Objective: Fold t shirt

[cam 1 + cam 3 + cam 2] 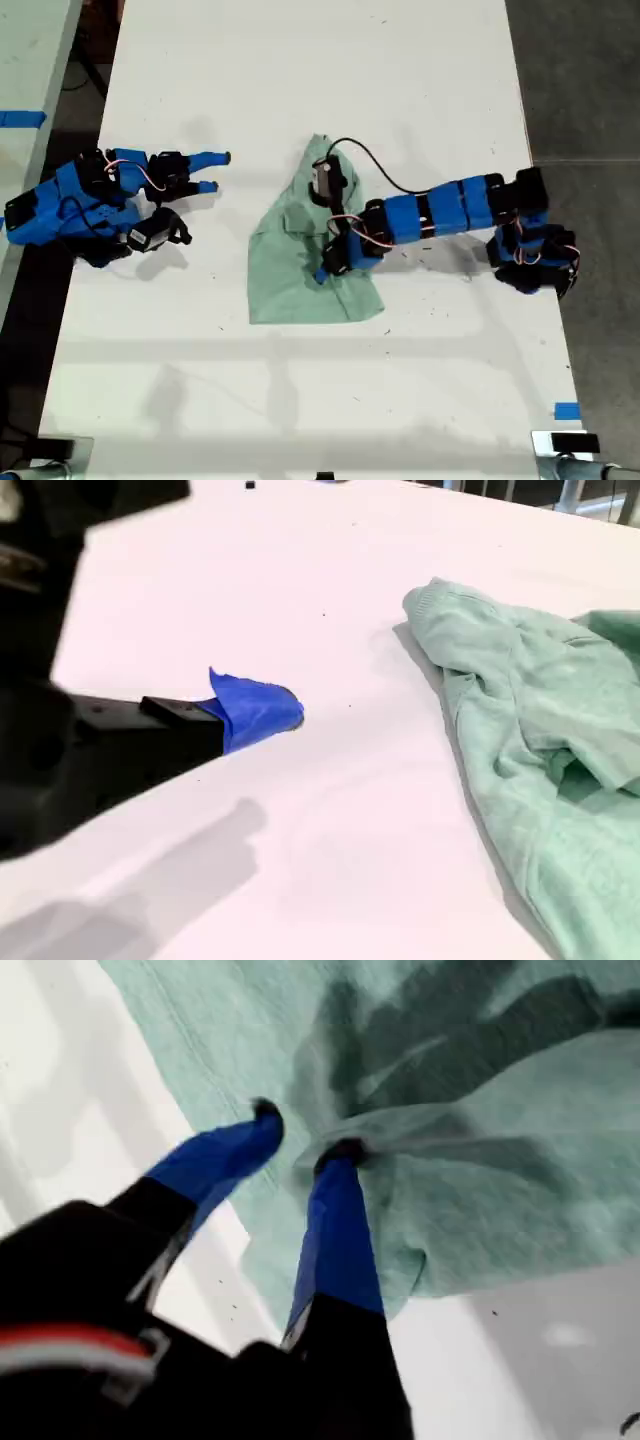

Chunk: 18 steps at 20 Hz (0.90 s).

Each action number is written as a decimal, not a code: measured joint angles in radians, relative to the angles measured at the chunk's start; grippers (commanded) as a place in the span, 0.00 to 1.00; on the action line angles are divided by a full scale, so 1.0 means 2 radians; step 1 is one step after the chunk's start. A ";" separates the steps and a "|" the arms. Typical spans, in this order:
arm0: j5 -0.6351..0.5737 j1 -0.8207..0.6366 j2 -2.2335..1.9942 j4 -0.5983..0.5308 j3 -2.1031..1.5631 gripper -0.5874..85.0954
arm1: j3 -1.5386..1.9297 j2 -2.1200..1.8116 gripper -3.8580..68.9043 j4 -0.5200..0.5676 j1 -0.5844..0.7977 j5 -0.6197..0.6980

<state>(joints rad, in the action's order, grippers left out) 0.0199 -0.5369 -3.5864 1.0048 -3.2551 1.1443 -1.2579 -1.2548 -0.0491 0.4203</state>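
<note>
A robotics lab: white worktable [300,80] with blue tape marks [566,410]

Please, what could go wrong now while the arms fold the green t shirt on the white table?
1. My first gripper is open over the t shirt. One of its fingers touches a raised fold, so closing may catch only one layer, or none.
2. A black cable lies over the t shirt's narrow end and might snag the cloth.
3. My second gripper rests apart from the t shirt, so nothing holds the cloth against sliding.

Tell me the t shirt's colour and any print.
Pale mint green t shirt, plain, no print; clearest in the first wrist view.
</note>
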 measured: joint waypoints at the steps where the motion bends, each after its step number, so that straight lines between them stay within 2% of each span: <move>1: 0.000 0.000 0.000 0.000 0.000 0.40 | -0.026 -0.004 0.35 -0.021 0.001 0.006; 4: -0.005 -0.005 0.000 0.000 0.000 0.40 | -0.033 -0.067 0.31 -0.064 0.001 0.014; 5: -0.005 -0.005 0.000 0.000 0.000 0.40 | -0.018 -0.100 0.27 -0.081 0.002 0.014; 7: -0.005 -0.005 0.000 0.000 0.000 0.39 | 0.048 -0.174 0.06 -0.103 0.013 0.012; 8: -0.005 -0.005 0.000 0.000 0.000 0.37 | 0.099 -0.218 0.06 -0.104 0.022 0.008; 10: -0.005 -0.005 0.000 0.000 0.000 0.33 | 0.231 -0.327 0.06 -0.082 0.041 -0.005; 15: -0.005 -0.004 0.000 0.000 0.000 0.32 | 0.636 -0.647 0.07 0.058 0.059 -0.010; 18: -0.005 0.002 0.000 0.000 0.000 0.31 | 0.844 -0.851 0.07 0.072 0.076 0.006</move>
<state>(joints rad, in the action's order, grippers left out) 0.0107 -0.5338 -3.5864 1.0048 -3.2551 2.8317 -2.9590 -1.1106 0.1028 0.4326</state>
